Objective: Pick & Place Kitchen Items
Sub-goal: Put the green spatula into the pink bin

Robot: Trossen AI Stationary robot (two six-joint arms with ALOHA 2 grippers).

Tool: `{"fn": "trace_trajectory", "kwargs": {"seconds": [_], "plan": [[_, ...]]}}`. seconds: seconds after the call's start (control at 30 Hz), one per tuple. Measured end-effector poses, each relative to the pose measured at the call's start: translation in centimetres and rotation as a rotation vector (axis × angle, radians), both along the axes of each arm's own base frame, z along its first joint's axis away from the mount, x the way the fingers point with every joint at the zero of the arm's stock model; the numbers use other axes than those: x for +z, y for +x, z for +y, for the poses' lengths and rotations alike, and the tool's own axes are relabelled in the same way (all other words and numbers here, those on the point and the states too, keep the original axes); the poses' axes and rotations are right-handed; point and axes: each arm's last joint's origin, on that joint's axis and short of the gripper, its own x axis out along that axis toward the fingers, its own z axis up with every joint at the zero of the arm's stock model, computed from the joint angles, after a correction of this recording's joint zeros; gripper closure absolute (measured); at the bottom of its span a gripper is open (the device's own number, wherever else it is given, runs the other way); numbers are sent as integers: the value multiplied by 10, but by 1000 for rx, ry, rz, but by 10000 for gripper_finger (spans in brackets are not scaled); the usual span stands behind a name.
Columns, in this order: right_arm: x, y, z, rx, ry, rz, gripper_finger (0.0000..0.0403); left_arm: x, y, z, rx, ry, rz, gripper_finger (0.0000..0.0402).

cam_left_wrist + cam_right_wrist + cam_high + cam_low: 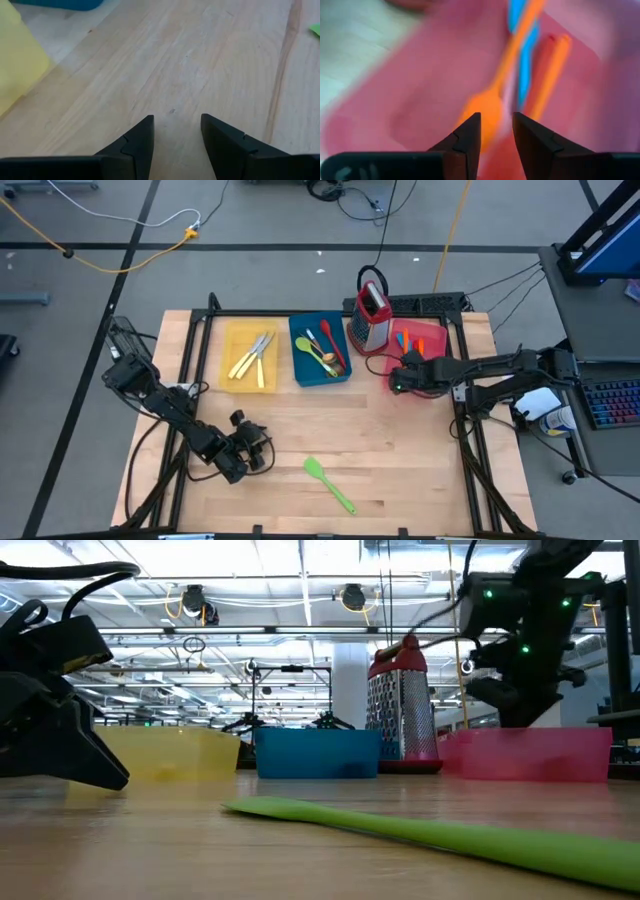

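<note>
A green spatula [330, 484] [450, 835] lies flat on the wooden table near its front edge. My left gripper [255, 448] [177, 125] stands open low over bare wood, to the left of the spatula. My right gripper [396, 376] [496, 122] hangs open over the near left part of the pink tray [440, 336] [420, 90]. An orange spoon [492, 100] lies in the tray just past its fingertips, beside a blue utensil [525, 65] and another orange one [552, 75].
A yellow tray [228, 348] with cream-handled cutlery and a blue tray [300, 330] with several utensils stand at the back. A red-topped metal grater [372, 315] [400, 710] stands upright between the blue and pink trays. Bare wood lies between the trays and the spatula.
</note>
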Motion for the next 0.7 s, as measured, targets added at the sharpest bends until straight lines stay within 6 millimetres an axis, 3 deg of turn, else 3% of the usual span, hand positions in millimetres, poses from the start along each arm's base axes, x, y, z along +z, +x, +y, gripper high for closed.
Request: {"fn": "trace_trajectory", "kwargs": {"seconds": [0.17, 0.33, 0.5, 0.7], "plan": [[9, 19, -1, 138, -46, -145, 296, 3, 4, -3, -26, -4, -41, 234], [23, 38, 4, 333, -81, -306, 290, 12, 15, -14, -205, 58, -93, 234], [37, 57, 20, 552, -55, -506, 276, 21, 26, -16, -324, 129, -147, 234], [51, 68, 51, 751, -67, -665, 266, 26, 48, -2, -453, 0, -155, 234]]}}
